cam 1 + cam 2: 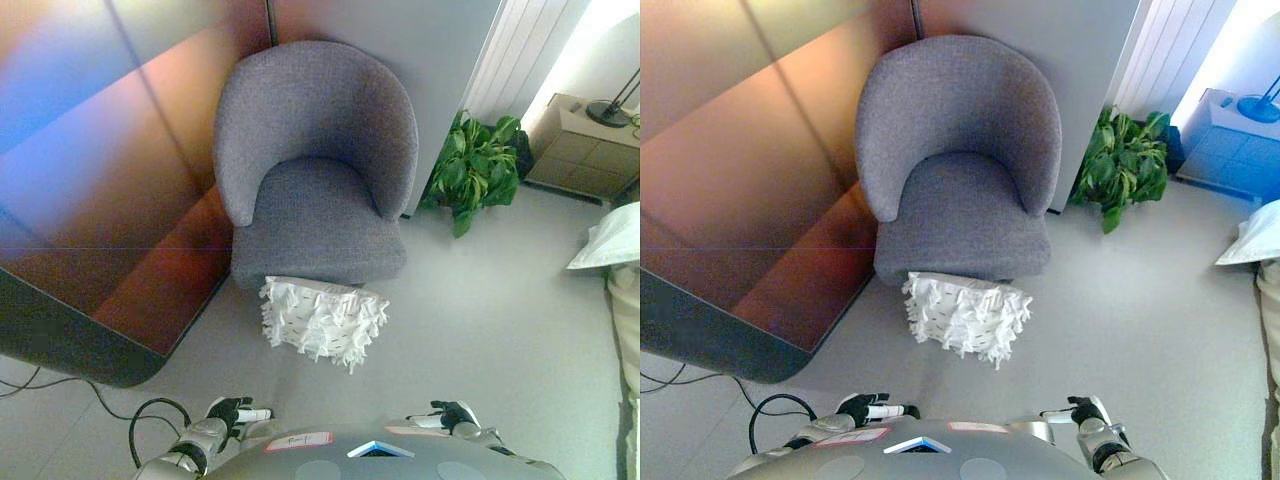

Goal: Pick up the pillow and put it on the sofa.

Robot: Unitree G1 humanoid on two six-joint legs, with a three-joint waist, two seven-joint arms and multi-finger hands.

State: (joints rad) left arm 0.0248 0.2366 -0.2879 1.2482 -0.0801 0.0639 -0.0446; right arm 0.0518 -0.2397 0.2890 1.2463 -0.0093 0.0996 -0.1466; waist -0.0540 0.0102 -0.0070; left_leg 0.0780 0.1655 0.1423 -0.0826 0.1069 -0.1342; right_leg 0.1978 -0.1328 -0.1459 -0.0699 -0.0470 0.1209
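Nearest the camera: left robot hand (232,411) and right robot hand (450,414), low at the frame's bottom edge, well apart, touching nothing and holding nothing. Fingers of both hands open, not curled. Pillow (322,318), white and fringed, on the floor, resting against the front base of the grey sofa (315,165). Seat unoccupied. Judged: task not begun; reach, grasp, lift and placement all outstanding.
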